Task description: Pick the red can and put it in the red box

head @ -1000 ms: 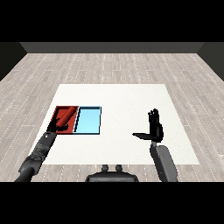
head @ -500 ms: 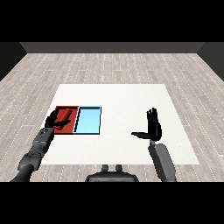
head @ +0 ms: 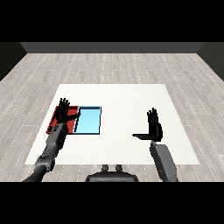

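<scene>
A white table [head: 118,94] is seen across the middle of the frame, set on a pale wooden floor [head: 113,65]; two trays lie side by side at the table's left, the red tray [head: 54,122] further left and the light blue tray [head: 89,121] touching its right edge. The left hand [head: 64,113] is held over the red tray, at the left of the frame, with its fingers straight and spread and its thumb out to the right; nothing is held in it; much of the red tray is hidden behind it and its grey forearm [head: 53,144], which enters from the lower left corner. The right hand [head: 153,127] is raised at the right of centre, well apart from both trays, with fingers straight and upward and the thumb stretched toward the left; nothing is held in it either; its forearm [head: 163,161] comes in from the lower right. The red can cannot be made out anywhere in the frame; whether it lies in the red tray behind the left hand cannot be told. The light blue tray's floor is seen bare.
</scene>
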